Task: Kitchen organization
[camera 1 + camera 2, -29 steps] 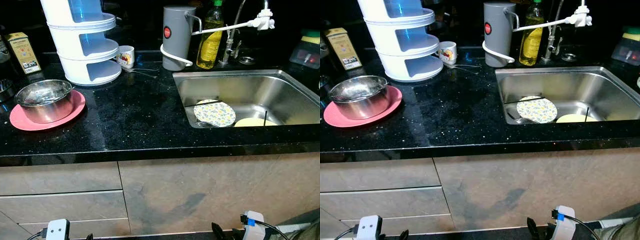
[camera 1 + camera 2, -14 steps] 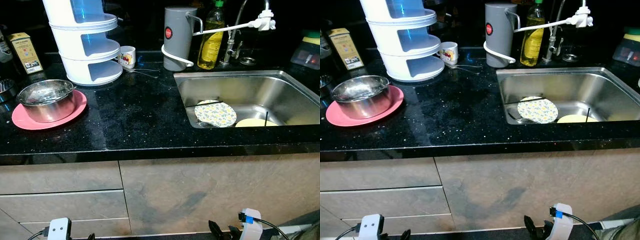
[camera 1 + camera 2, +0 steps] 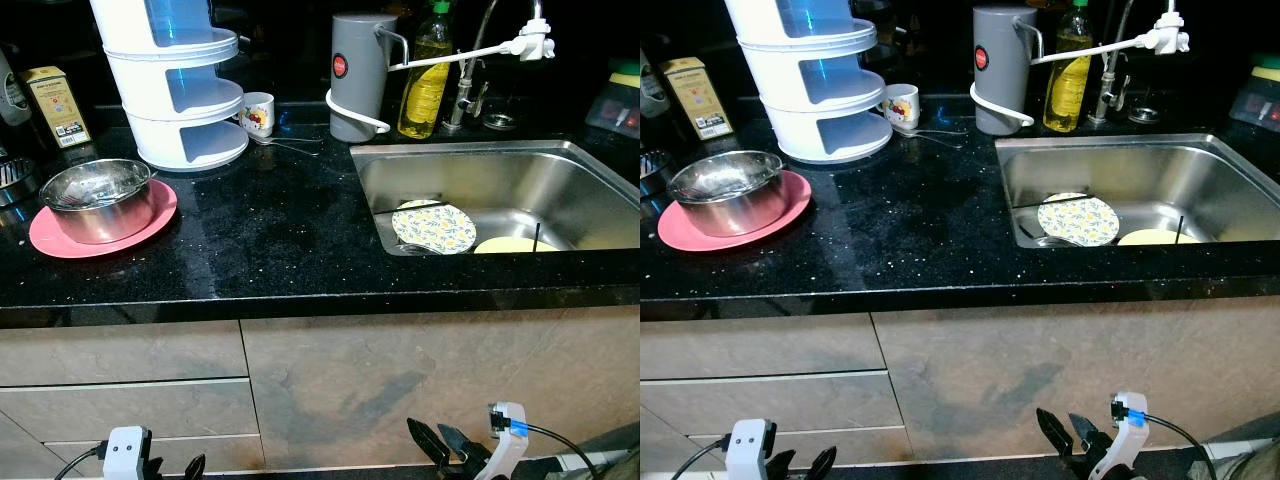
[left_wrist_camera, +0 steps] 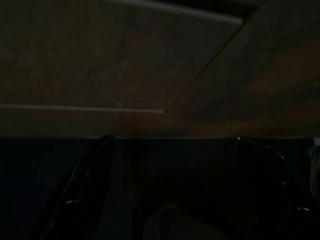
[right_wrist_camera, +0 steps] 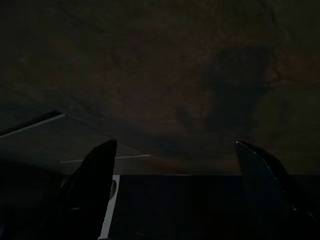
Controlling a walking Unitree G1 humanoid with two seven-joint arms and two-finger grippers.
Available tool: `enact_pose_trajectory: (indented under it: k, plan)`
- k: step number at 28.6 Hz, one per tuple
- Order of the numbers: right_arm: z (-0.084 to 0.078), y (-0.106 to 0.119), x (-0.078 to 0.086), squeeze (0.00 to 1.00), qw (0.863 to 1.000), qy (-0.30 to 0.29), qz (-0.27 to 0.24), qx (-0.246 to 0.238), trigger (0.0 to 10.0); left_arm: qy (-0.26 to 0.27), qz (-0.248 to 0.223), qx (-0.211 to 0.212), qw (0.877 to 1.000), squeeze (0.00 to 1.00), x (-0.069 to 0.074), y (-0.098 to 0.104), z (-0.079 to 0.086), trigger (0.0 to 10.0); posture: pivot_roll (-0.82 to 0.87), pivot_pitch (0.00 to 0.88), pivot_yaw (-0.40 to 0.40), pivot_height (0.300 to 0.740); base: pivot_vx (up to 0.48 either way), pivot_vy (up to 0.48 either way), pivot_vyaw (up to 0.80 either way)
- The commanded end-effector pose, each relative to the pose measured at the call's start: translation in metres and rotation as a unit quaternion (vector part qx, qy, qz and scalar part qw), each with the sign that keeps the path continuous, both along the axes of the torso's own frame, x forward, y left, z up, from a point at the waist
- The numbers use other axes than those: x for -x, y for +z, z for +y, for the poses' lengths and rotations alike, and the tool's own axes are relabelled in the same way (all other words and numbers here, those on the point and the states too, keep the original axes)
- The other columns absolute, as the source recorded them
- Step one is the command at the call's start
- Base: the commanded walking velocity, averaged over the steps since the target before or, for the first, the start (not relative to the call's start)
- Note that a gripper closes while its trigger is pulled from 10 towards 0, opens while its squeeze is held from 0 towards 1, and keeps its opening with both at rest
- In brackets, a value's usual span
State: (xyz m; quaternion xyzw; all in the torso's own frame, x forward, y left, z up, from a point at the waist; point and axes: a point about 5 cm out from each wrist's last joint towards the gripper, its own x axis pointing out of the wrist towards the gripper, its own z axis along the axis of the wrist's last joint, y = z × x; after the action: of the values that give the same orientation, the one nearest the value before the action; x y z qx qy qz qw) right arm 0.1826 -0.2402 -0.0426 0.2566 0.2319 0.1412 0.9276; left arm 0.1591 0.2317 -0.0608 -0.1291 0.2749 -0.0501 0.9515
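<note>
Right wrist view: right hand (image 5: 175,195) spread wide, empty.

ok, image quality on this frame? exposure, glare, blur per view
Left and right eye views: sharp, no motion blur; the black countertop shows soft reflections, the sink wall glares, and the back of the counter falls into darkness. Left wrist view: very dark, with cabinet fronts barely legible. Right wrist view: also underexposed, its end effector fingers mere silhouettes.
</note>
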Motion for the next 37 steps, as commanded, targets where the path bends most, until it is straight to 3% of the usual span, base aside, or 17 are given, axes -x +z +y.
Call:
enact_pose_trajectory:
  k: [1, 3, 4, 5, 7, 10, 37]
  plan:
    - [-0.002, 0.000, -0.002, 0.00, 1.000, -0.003, 0.002, 0.010, 10.0, -0.004, -0.007, -0.009, 1.000, 0.00, -0.004, 0.003, 0.002, 10.0, 0.05, 0.000, -0.016, 0.740, 0.000, 0.000, 0.00]
    - [-0.007, -0.004, 0.001, 0.00, 0.998, -0.024, 0.027, 0.061, 10.0, 0.007, -0.001, -0.034, 0.999, 0.00, -0.005, 0.002, 0.005, 10.0, 0.05, 0.000, -0.015, 0.740, 0.000, 0.000, 0.00]
    - [-0.007, -0.004, 0.001, 0.00, 0.998, -0.024, 0.027, 0.061, 10.0, 0.007, -0.001, -0.034, 0.999, 0.00, -0.005, 0.002, 0.005, 10.0, 0.05, 0.000, -0.015, 0.740, 0.000, 0.000, 0.00]
    - [-0.013, -0.007, 0.004, 0.00, 0.992, -0.050, 0.044, 0.108, 10.0, 0.009, 0.012, -0.064, 0.998, 0.00, 0.002, -0.002, 0.006, 10.0, 0.05, 0.000, -0.014, 0.740, 0.000, 0.000, 0.00]
    - [-0.016, -0.008, 0.005, 0.00, 0.989, -0.061, 0.051, 0.125, 10.0, 0.010, 0.019, -0.075, 0.997, 0.00, 0.006, -0.004, 0.005, 10.0, 0.05, 0.000, -0.013, 0.740, 0.000, 0.000, 0.00]
    - [-0.018, -0.009, 0.005, 0.00, 0.986, -0.094, 0.057, 0.122, 10.0, 0.034, 0.024, -0.089, 0.995, 0.00, 0.009, -0.005, 0.007, 10.0, 0.05, 0.000, -0.010, 0.740, 0.000, 0.000, 0.00]
    - [-0.010, -0.013, 0.003, 0.00, 0.984, -0.085, 0.074, 0.136, 10.0, 0.043, 0.061, -0.099, 0.992, 0.00, 0.006, -0.008, 0.015, 10.0, 0.07, 0.000, -0.002, 0.740, 0.000, 0.000, 0.00]
